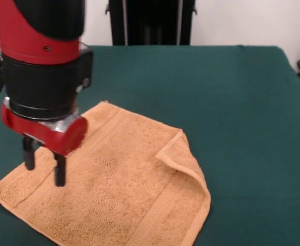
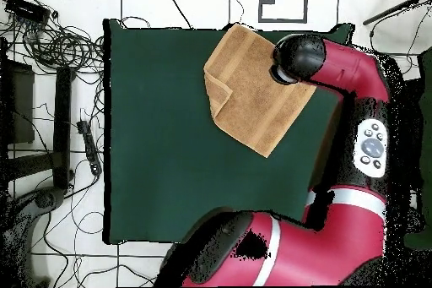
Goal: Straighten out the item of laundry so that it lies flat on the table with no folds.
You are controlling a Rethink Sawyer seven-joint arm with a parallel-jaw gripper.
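The item of laundry (image 1: 119, 179), an orange-tan terry towel, lies near the front left of the green table (image 1: 232, 102). Its right corner is folded back over itself, making a flap (image 1: 183, 154). In the overhead view the towel (image 2: 249, 103) sits at the table's top edge, with the fold on its left side. My gripper (image 1: 44, 166) hangs over the towel's left part, its two black fingers pointing down, open, with nothing between them. In the overhead view the arm's black wrist (image 2: 295, 57) covers the gripper.
The arm's red and black body (image 2: 337, 217) reaches along the right and bottom of the table in the overhead view. Cables and equipment (image 2: 51, 48) lie on the floor to the left. A dark stand (image 1: 150, 20) rises behind the table's far edge.
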